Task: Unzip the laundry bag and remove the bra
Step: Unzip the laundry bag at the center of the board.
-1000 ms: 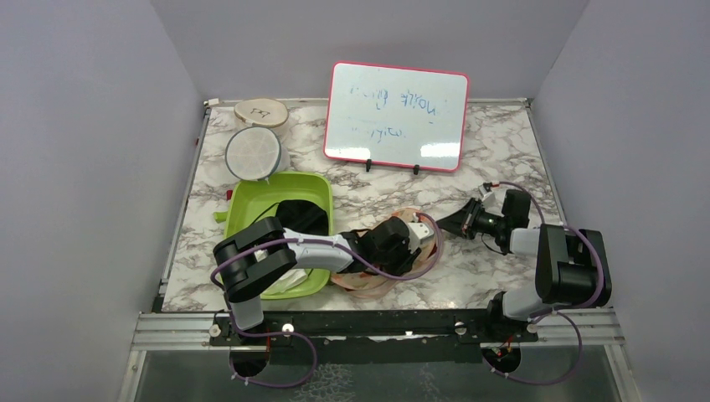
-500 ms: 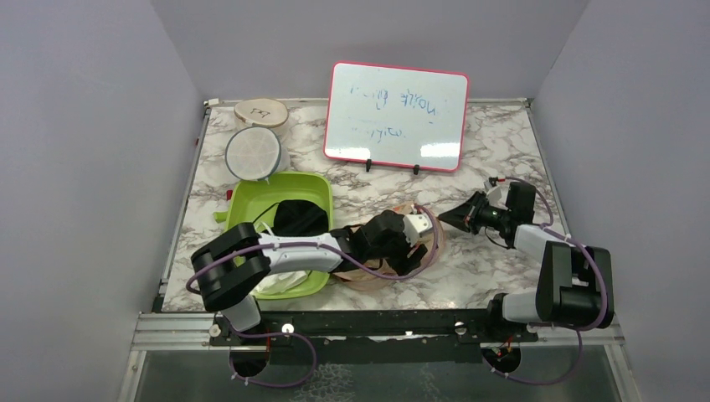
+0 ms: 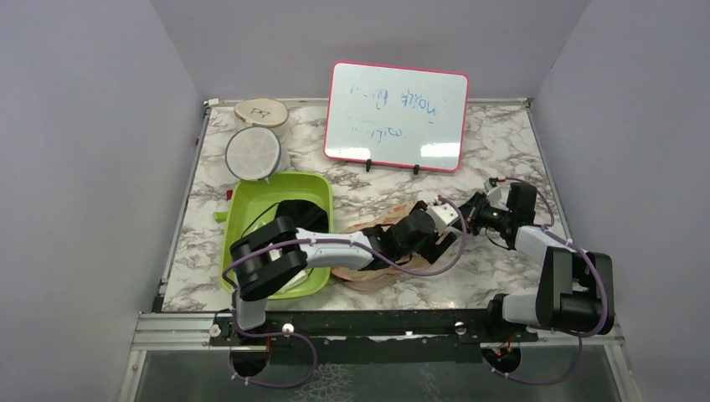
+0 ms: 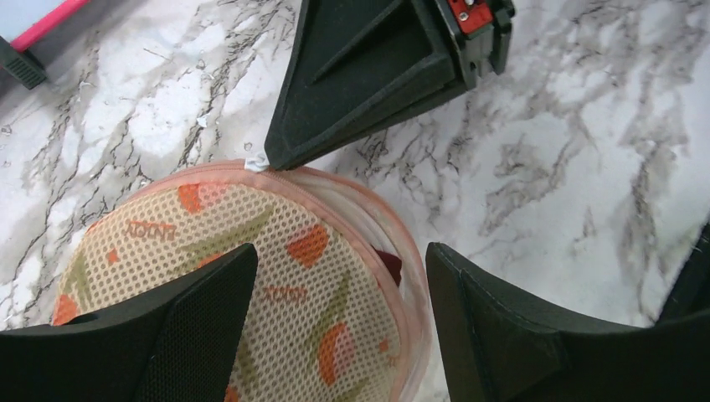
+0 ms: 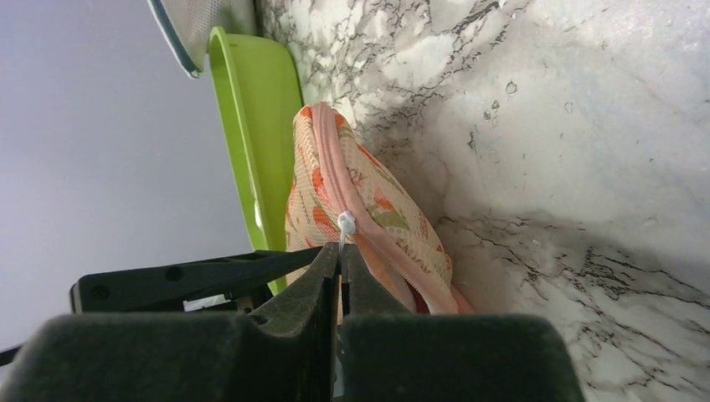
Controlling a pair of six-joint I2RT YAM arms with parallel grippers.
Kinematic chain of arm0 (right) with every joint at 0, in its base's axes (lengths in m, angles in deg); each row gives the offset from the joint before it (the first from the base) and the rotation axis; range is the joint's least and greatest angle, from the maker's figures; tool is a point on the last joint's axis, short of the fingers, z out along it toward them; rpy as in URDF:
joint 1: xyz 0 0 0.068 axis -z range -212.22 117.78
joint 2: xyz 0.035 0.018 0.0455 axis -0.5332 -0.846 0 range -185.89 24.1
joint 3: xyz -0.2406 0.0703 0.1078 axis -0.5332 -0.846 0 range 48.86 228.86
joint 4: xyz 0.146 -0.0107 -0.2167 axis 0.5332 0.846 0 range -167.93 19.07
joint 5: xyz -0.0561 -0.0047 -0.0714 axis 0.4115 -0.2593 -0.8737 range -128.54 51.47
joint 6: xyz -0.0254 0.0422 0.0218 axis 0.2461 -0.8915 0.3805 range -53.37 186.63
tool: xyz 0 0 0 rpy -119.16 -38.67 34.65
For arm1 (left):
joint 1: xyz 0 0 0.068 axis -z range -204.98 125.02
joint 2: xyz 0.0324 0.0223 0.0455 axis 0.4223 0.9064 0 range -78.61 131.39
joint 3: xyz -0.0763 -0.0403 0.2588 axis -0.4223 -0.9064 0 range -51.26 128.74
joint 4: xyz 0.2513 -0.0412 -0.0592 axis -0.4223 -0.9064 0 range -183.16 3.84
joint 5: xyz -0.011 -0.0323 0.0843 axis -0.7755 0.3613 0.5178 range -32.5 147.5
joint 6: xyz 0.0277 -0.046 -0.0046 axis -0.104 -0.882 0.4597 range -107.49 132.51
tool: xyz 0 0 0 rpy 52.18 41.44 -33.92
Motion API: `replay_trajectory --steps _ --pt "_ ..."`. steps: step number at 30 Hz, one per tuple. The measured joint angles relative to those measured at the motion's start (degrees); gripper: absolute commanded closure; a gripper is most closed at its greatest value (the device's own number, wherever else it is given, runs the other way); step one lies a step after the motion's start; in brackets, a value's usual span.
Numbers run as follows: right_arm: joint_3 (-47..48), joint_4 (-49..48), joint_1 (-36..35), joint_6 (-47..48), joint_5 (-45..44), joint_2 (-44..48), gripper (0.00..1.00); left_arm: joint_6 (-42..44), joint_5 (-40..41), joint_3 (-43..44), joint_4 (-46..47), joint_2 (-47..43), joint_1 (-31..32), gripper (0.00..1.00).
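Peach mesh printed with orange and green leaves fills my left wrist view. The laundry bag (image 4: pixel 251 276) lies on the marble surface (image 4: pixel 586 167) just beside the green tub (image 3: pixel 251 201), between my two arms.

My left gripper (image 4: pixel 335 264) hangs over the bag's rounded end with its fingers (image 4: pixel 192 327) spread wide, one to each side and closed on nothing. I cannot tell whether they touch the fabric. I judge they sit there to steady the pouch so it does not drag along when the zip is pulled.

My right gripper (image 5: pixel 339 255) comes in low and flat, its fingers (image 5: pixel 368 289) pressed together on the small white zipper pull (image 5: pixel 345 222), which sits on the pink zip band at the bag's rim. That low angle suits a pull along the edge.

The zip gapes a little here, and a dark maroon sliver of the bra (image 4: pixel 388 261) shows in the opening. The rest of it is hidden inside the bag.

As for writing, the pink-framed whiteboard (image 3: pixel 398 113) at the back carries blue handwriting that I cannot read. The bag's print includes small orange letter-like marks, too blurred to make out. A pale disc (image 3: pixel 261 110) in the far corner has a scribble, also unreadable. I see no brand.
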Motion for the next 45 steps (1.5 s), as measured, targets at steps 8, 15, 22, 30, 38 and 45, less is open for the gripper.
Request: replay_trajectory --steps 8,15,22,30,38,45 --pt "-0.20 1.29 -0.02 0.11 0.00 1.51 0.99 3.69 10.05 2.89 2.54 7.41 2.45 0.70" --pt "0.31 3.50 -0.02 -0.04 0.00 1.05 0.99 5.79 11.98 0.35 5.29 8.74 2.69 1.00" --pt "3.06 6.60 -0.39 -0.33 -0.15 -1.66 0.99 7.13 6.21 -6.16 9.77 5.44 2.51 1.00" --pt "7.08 8.41 -5.16 -0.79 -1.66 -4.20 0.99 8.44 -2.08 -11.08 13.68 4.31 2.51 1.00" --pt "14.12 9.62 -14.95 -2.93 -7.85 -7.56 0.99 8.85 -3.74 -11.06 15.39 5.27 2.40 1.00" --pt "21.51 10.01 -21.86 -3.43 -11.65 -15.52 0.99 9.11 -3.82 -11.04 15.87 5.44 2.19 1.00"
